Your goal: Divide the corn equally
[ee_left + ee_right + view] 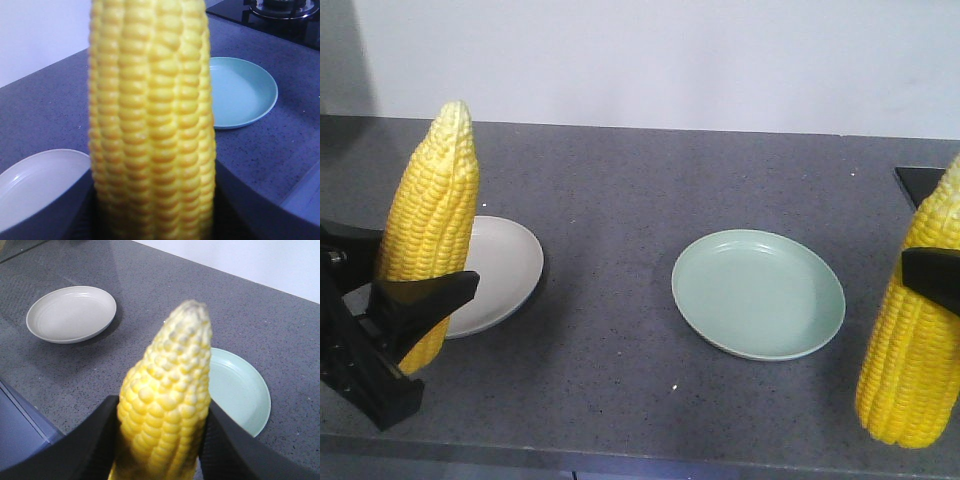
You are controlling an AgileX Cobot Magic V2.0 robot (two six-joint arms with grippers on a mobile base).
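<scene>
Two yellow corn cobs are held off the counter. My left gripper (425,295) is shut on one corn cob (430,215), upright with its pale tip up, in front of the white plate (510,265); the cob (152,120) fills the left wrist view. At the right edge my right gripper (932,275) is shut on another corn cob (912,350), right of the green plate (758,293). In the right wrist view that cob (167,400) sits between black fingers (225,440). Both plates hold nothing.
The grey speckled counter (620,200) runs back to a white wall. A black stove top (280,20) sits at the far right corner. The counter's front edge (620,455) is close to both grippers.
</scene>
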